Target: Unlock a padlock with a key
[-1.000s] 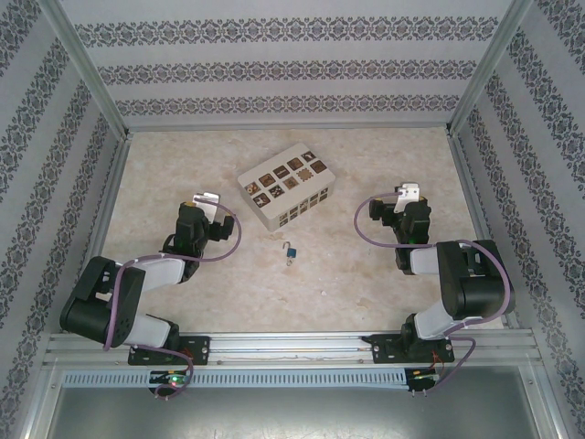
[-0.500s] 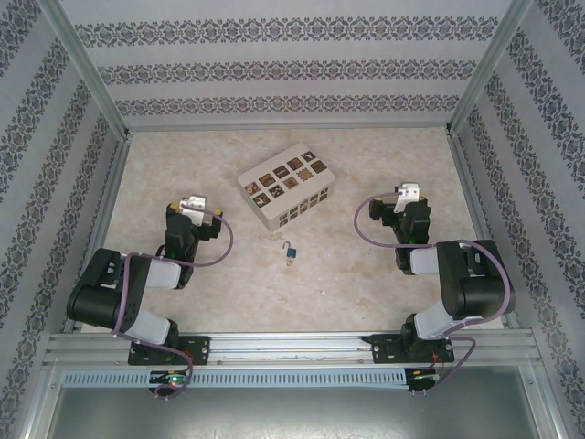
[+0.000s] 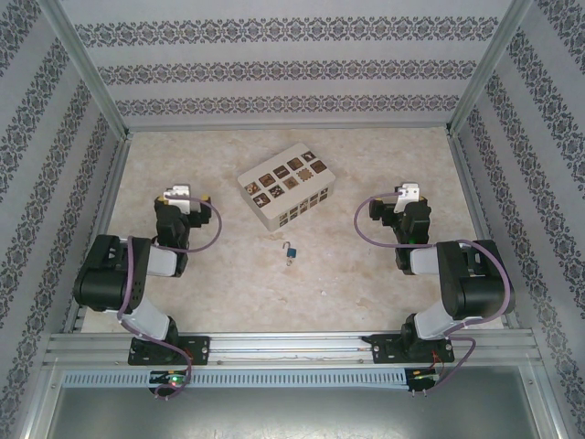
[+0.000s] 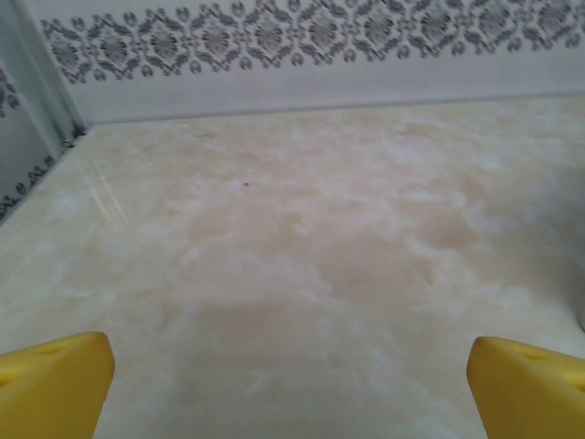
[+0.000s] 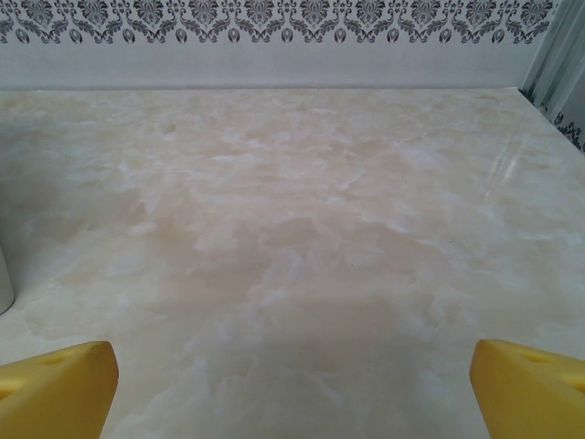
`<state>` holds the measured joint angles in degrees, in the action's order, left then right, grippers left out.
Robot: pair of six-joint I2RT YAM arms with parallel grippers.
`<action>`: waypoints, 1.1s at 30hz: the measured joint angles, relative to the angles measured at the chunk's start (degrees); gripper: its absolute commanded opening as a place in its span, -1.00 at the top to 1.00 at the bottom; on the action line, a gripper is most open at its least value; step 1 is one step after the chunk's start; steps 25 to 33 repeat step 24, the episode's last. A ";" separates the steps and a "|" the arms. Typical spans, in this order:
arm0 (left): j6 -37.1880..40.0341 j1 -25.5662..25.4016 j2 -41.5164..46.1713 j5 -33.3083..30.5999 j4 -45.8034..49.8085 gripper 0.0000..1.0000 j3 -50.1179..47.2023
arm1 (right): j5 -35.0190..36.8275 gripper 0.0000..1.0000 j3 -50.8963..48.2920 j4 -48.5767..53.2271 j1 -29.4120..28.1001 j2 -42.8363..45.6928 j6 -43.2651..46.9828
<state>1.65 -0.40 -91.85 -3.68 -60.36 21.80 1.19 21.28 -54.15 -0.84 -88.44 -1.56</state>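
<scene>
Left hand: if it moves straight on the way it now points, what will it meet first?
The left hand, open, faces bare table; the way looks free up to the patterned back wall, probably the first thing it meets.

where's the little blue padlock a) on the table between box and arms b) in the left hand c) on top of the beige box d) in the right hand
a: the padlock lies on the table, apart from the beige box on its near side; the left hand and right hand are open and empty.

Open table [image 3: 366,274] rings the padlock [image 3: 290,250]; beige box [image 3: 285,187] stands just behind.
</scene>
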 measured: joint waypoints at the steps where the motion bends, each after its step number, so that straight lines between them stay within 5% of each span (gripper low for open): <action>1: -0.44 0.28 0.11 0.15 0.48 -0.99 -0.02 | 0.00 -0.97 0.00 0.00 0.00 0.00 0.00; 33: -1.97 0.42 0.09 0.70 3.48 -0.99 -0.28 | 0.04 -0.97 0.00 0.04 -0.02 0.00 0.00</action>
